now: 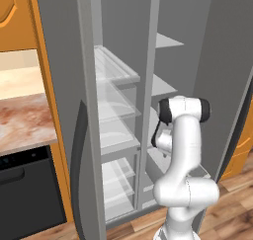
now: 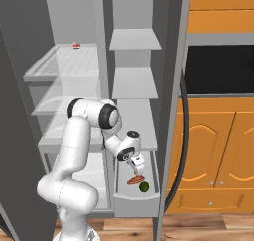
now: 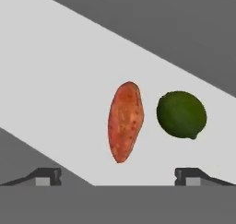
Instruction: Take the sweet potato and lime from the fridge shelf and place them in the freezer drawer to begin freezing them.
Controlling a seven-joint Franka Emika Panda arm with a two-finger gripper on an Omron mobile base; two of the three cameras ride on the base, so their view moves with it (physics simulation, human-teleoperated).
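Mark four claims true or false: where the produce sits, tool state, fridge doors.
1. The sweet potato and lime both lie in the freezer drawer. True.
2. The tool is shut on the sweet potato. False: its fingers are spread wide and it holds nothing.
3. The lime sits on a fridge shelf. False: it lies beside the sweet potato, a gap between them.
4. The fridge doors are open. True.
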